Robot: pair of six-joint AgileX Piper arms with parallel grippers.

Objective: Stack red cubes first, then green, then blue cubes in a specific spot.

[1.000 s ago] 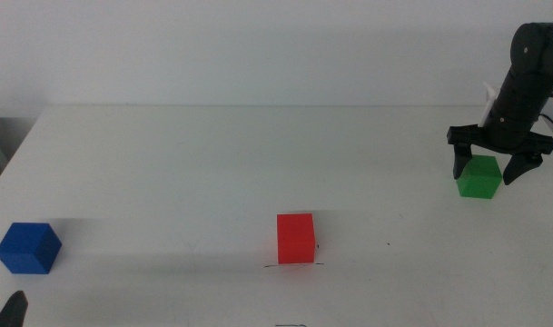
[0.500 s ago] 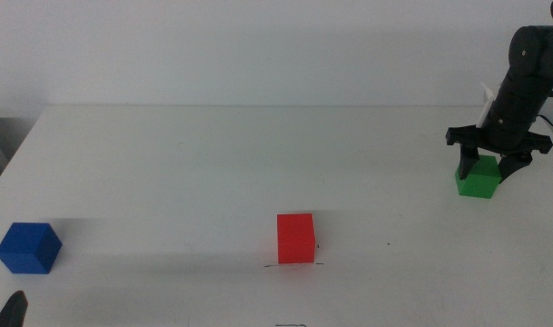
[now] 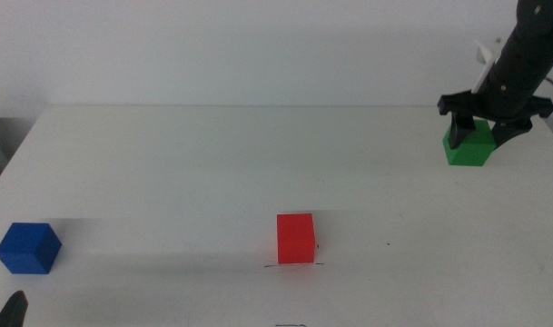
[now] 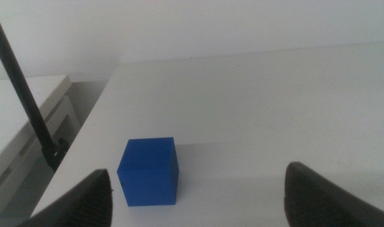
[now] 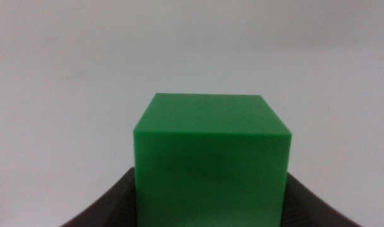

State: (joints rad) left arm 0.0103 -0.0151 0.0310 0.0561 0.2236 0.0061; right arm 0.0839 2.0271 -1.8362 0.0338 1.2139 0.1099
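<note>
The right gripper [image 3: 480, 127] is pinching the small matte green cube [image 3: 468, 145] off the white tabletop [image 3: 185, 173], far right of the small matte red cube [image 3: 295, 238], which is sitting by the thin dark line [image 3: 278, 265]. The small matte blue cube [image 3: 27, 248] is lying far left of it, before the left gripper [image 4: 198, 195], jaws spread.

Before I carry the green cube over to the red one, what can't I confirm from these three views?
- Right gripper contact on the green cube: right wrist view shows only jaw edges beside the cube; the cube fills the lower middle of the frame.
- Marked line under the red cube: mostly covered by the cube in the middle view.
- Left gripper: only jaw tips in view; blue cube lies ahead, untouched.
</note>
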